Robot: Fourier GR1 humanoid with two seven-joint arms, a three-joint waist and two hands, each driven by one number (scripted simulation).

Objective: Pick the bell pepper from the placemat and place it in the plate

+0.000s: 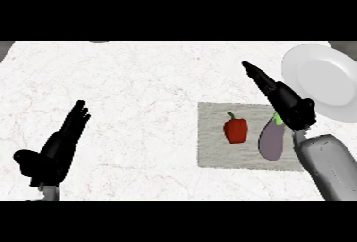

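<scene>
Fingers (259,78) of the right hand (289,104) stretch straight, holding nothing, with the red bell pepper (235,129) on the placemat (216,151) just left, the plate (327,82) right, ready for reaching.

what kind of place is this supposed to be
Most likely a kitchen counter set for food handling: a white marbled countertop carries a grey placemat with a red bell pepper and an eggplant on it, and a white plate sits at the far right.

White marble counter (140,85) bears grey placemat (213,156) and white plate (320,80).
</scene>
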